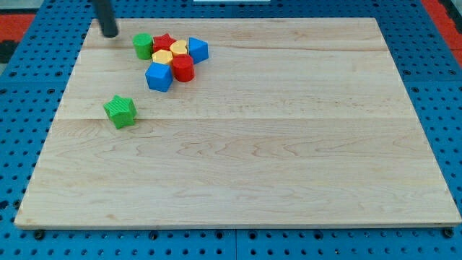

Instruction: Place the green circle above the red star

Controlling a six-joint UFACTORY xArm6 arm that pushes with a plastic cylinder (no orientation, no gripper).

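The green circle [143, 45] stands near the view's top left, touching the left side of the red star [164, 42]. My tip [109, 33] is on the board to the left of the green circle, about a block's width away from it and slightly higher in the view. The red star sits at the top of a tight cluster of blocks.
The cluster also holds two yellow blocks [162, 57] [179, 48], a red cylinder [182, 68], a blue cube [159, 76] and a blue block [198, 49]. A green star [120, 110] lies apart, lower left. The wooden board [253, 144] rests on a blue perforated table.
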